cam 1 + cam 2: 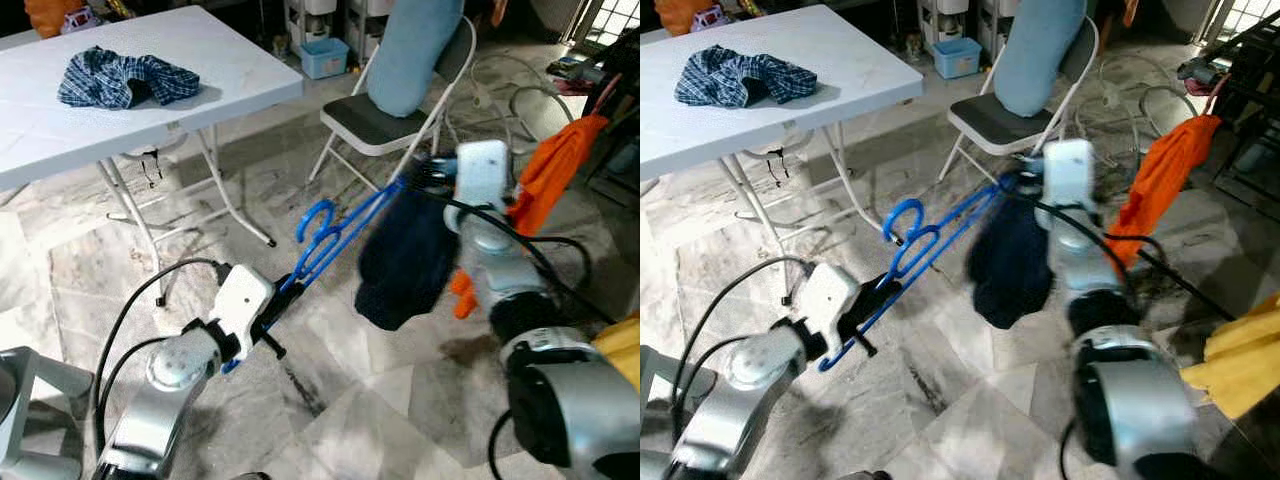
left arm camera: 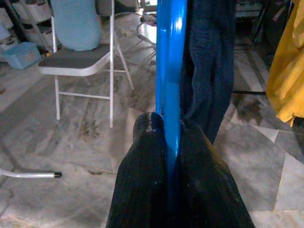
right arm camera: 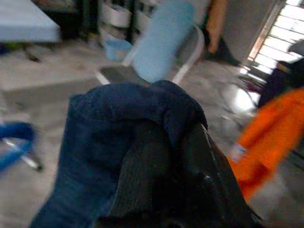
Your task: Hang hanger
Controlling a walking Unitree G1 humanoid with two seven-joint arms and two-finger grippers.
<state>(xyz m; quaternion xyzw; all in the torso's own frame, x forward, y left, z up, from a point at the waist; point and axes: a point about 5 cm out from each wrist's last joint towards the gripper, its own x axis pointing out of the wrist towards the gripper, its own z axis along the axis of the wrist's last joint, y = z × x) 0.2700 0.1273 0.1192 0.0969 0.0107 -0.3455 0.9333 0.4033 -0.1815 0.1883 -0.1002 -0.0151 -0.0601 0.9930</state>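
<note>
A blue plastic hanger stretches slantwise above the floor between my two arms, its hook curling up near the middle. My left gripper is shut on its lower end; in the left wrist view the black fingers clamp the blue bar. A dark navy garment droops from my right gripper. My right gripper is shut on that cloth, and the right wrist view shows the navy fabric bunched over its black fingers.
A white folding table with a crumpled plaid cloth stands at the left. A folding chair holding a light blue cushion is behind the hanger. An orange garment hangs at the right, yellow cloth lower right. Marble floor lies below.
</note>
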